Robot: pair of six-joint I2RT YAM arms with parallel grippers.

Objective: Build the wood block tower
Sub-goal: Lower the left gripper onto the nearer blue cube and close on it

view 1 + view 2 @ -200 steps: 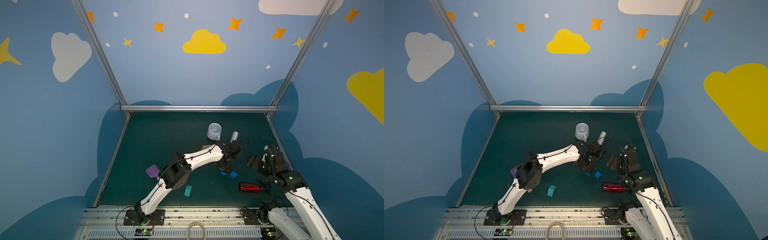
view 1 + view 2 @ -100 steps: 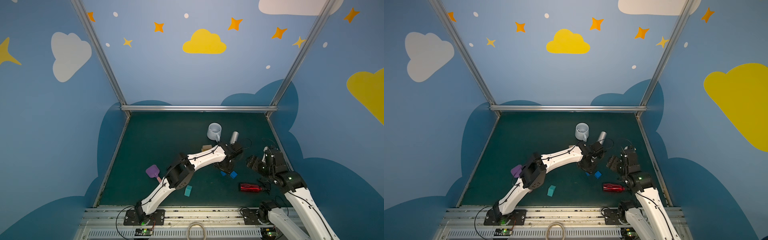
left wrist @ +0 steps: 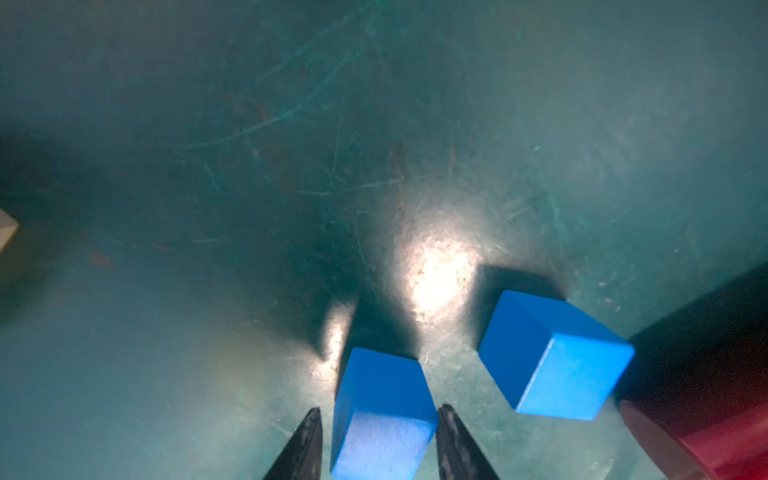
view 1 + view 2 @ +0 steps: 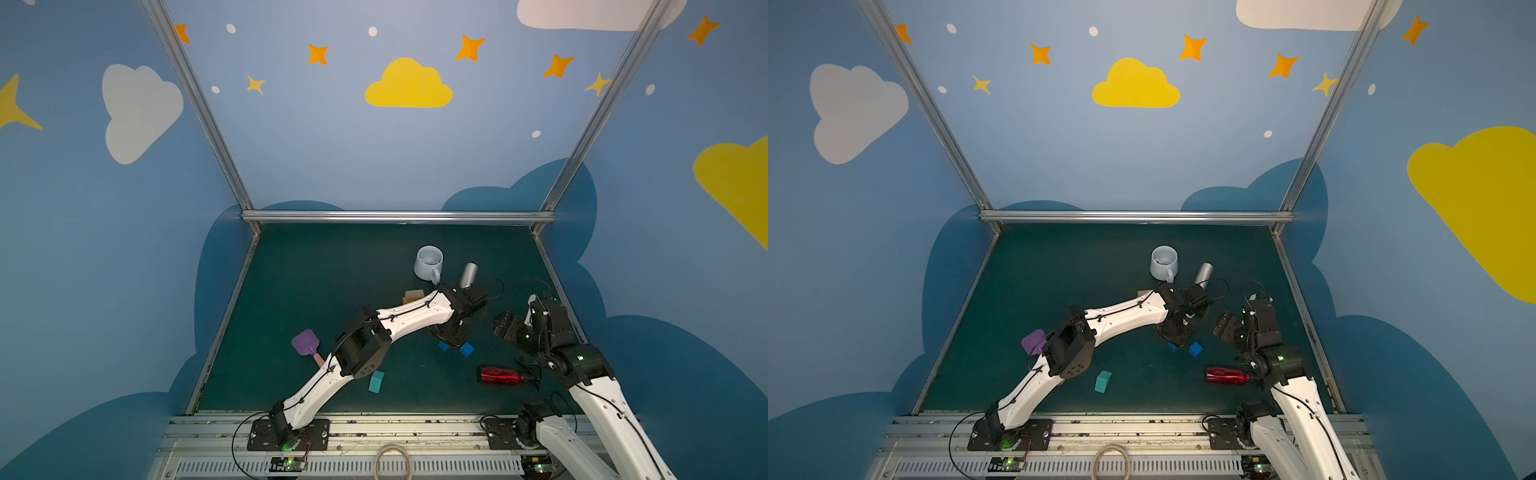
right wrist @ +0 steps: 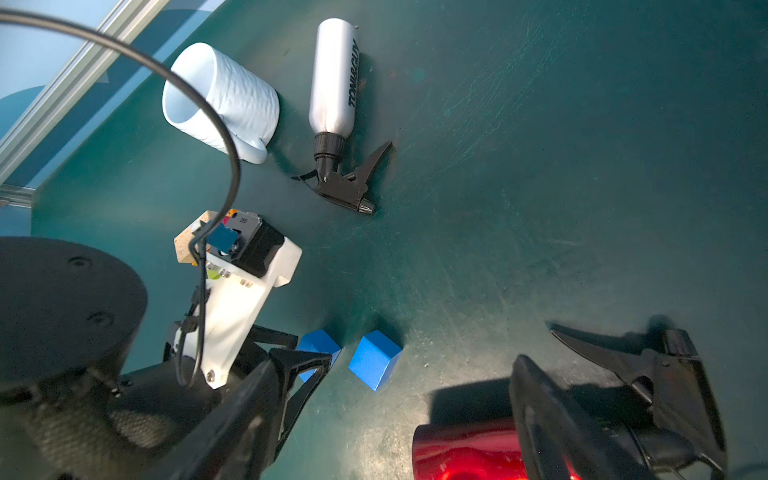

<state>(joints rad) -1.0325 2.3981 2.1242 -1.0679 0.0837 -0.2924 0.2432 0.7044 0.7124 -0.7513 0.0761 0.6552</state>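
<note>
Two blue cubes lie side by side on the green mat. My left gripper (image 3: pixel 380 411) points down over the nearer blue cube (image 3: pixel 382 386), one finger on each side; one finger touches it and a thin gap shows at the other. That cube (image 4: pixel 444 345) rests on the mat, with the second blue cube (image 4: pixel 467 349) just to its right. The tower (image 5: pixel 187 249) shows as tan blocks with bright bits, mostly hidden behind the left arm. A teal block (image 4: pixel 376 381) lies alone near the front. My right gripper (image 4: pixel 505 326) hangs open and empty to the right.
A white mug (image 4: pixel 429 262) and a silver spray bottle (image 4: pixel 468 274) lie behind the tower. A red bottle (image 4: pixel 500 375) lies under the right arm, close to the cubes. The purple spatula (image 4: pixel 305 343) sits at the left by the left arm's elbow.
The left gripper has come down over the nearer blue cube and its jaws have narrowed around it. The right arm has not moved.
</note>
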